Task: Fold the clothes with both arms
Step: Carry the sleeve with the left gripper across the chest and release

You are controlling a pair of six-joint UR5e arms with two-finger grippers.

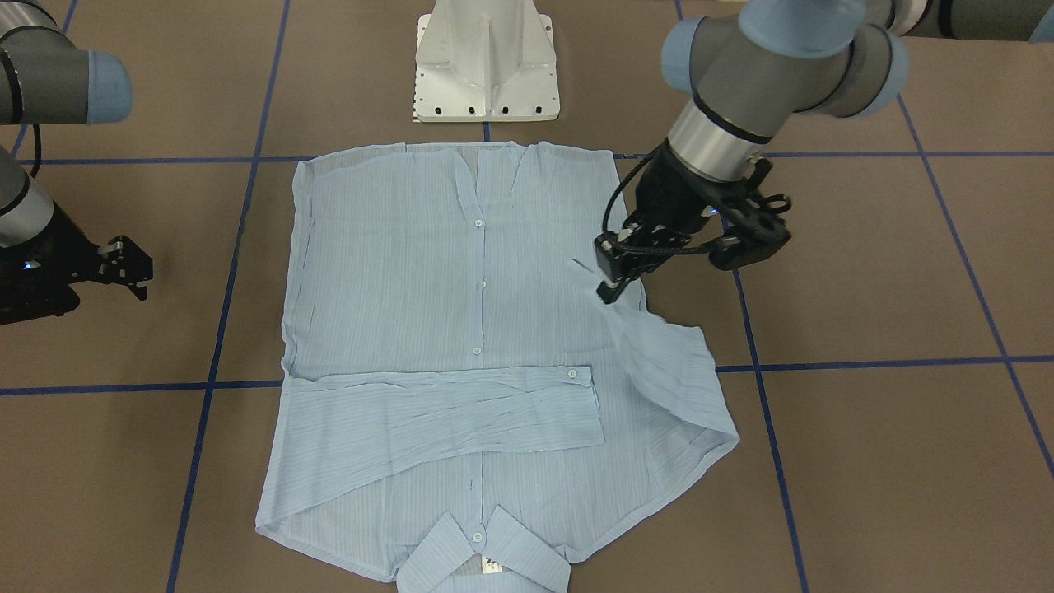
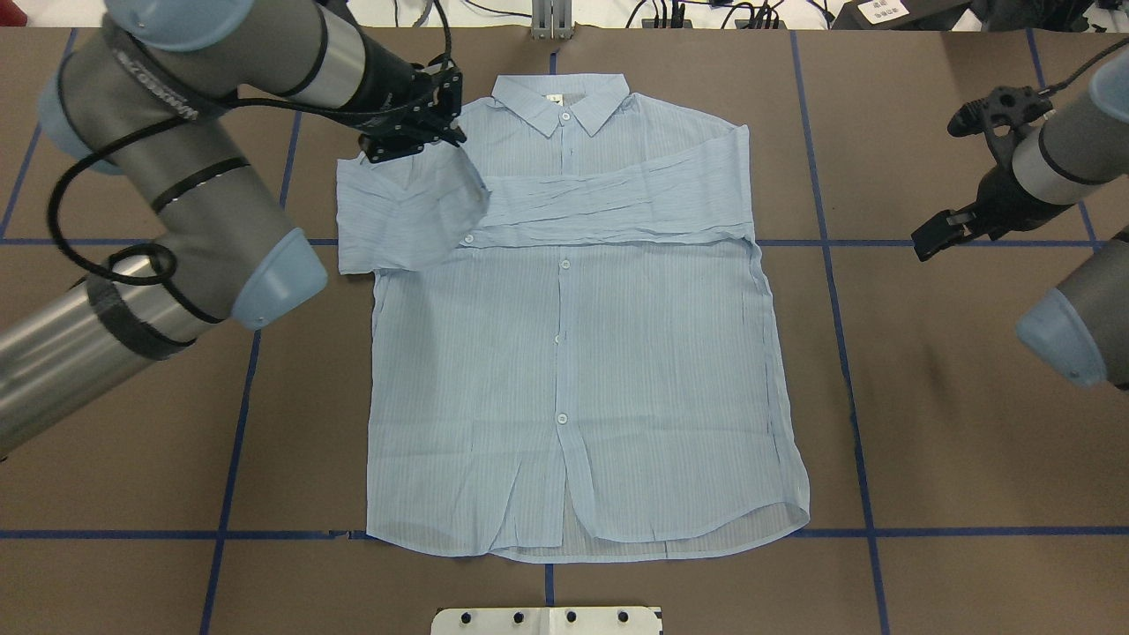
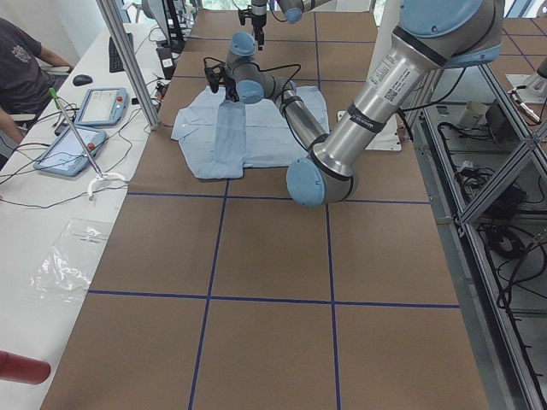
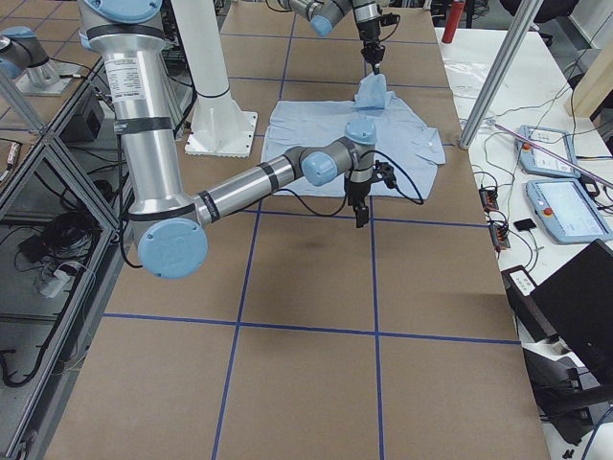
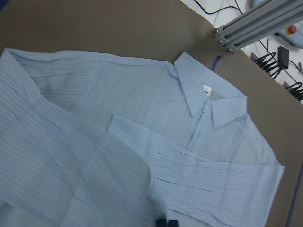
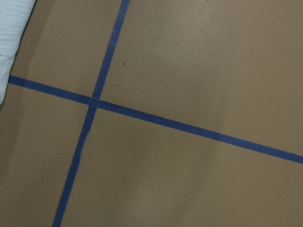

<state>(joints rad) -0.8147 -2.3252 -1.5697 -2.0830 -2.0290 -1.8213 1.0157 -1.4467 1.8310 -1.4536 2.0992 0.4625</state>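
Observation:
The light blue shirt (image 1: 428, 272) (image 2: 573, 370) lies flat and buttoned on the brown table, its collar (image 5: 208, 101) at the far edge from the robot. One sleeve (image 2: 617, 207) is folded flat across the chest. My left gripper (image 1: 613, 284) (image 2: 414, 141) (image 5: 165, 222) is shut on the other sleeve (image 1: 667, 354) (image 2: 406, 216). That sleeve is lifted off the table and drapes over the shoulder area. My right gripper (image 1: 132, 268) (image 2: 937, 236) hovers open and empty over bare table beside the shirt. Only the shirt's edge (image 6: 9, 28) shows in its wrist view.
The white pedestal base (image 1: 486, 66) (image 2: 547, 620) stands near the shirt's hem. Blue tape lines (image 6: 94, 101) cross the table. A side bench holds tablets (image 3: 81, 107) and cables, with a person (image 3: 21, 68) seated there. An aluminium post (image 2: 551, 18) rises behind the collar.

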